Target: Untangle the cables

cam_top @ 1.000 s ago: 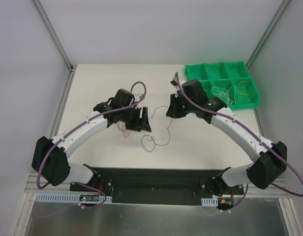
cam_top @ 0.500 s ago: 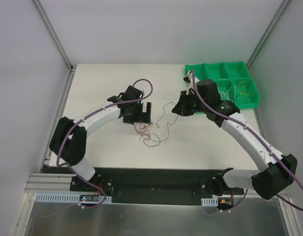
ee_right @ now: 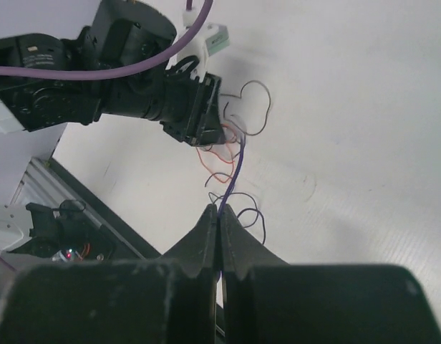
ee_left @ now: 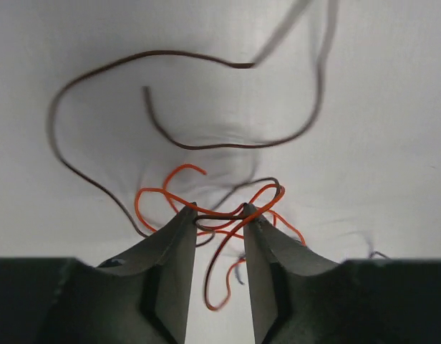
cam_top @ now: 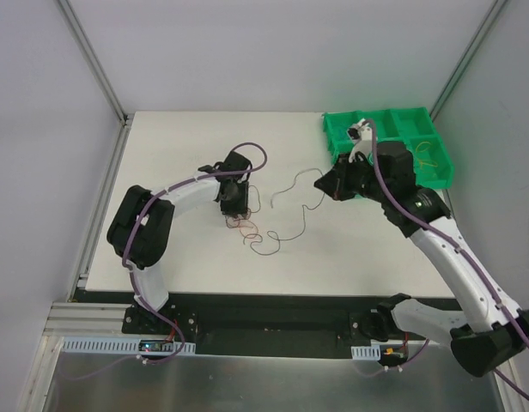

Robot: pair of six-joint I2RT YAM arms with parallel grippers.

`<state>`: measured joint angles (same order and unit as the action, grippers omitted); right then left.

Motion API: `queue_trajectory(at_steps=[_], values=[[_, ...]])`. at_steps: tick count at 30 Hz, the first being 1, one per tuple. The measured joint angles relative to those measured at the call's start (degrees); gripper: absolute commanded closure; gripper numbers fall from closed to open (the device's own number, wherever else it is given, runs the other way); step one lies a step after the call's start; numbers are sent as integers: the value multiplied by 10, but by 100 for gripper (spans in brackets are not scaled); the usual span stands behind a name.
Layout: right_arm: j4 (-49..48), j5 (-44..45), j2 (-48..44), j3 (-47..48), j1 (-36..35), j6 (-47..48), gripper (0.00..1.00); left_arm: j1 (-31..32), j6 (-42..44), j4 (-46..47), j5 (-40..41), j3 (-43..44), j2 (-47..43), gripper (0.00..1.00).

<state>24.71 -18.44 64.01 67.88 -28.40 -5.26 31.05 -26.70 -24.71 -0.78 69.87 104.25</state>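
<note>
Tangle: cables (cam_top: pixel 250 230) bunched on the table (cam_top: pixel 187 146), about 7 o'clock of its centre in the top view.
Strands: orange wire (ee_left: pixel 170 195) looped with dark ones; a bluish wire (ee_right: pixel 235 172) leads out of the knot.
Left gripper (ee_left: pixel 217 215): at the knot's 11 o'clock edge. Fingers narrowly parted, orange and dark strands cross the gap, nothing clamped.
Right gripper (ee_right: pixel 219 209): clenched partway along the bluish wire.
Key relation: right gripper lies at 2 o'clock of the knot. The wire runs roughly 8-to-2, slack and wavy.
Judgement: a pull toward 2 o'clock looks right if the left pins the knot; otherwise the bundle likely drags along.
Beyond: green bin (cam_top: pixel 331 130) at the table's 1 o'clock corner, loose wires inside.
</note>
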Motion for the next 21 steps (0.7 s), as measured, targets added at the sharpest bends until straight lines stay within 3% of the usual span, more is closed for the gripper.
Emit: queue_trajectory(at_steps=[2,7,10,13,21], values=[[7,17,-33,3,5,3,99,-25,-2,2,-1,-12,0,82],[14,72,-123,42,9,12,99,-128,-25,5,-9,-64,-23,82],[3,92,-156,62,9,15,99,-155,-35,0,-6,-93,-59,80],[-11,94,-161,84,9,16,99,-152,-40,-1,-13,-98,-89,69],[-22,76,-71,91,9,9,99,-150,-28,0,-38,-98,-201,22]])
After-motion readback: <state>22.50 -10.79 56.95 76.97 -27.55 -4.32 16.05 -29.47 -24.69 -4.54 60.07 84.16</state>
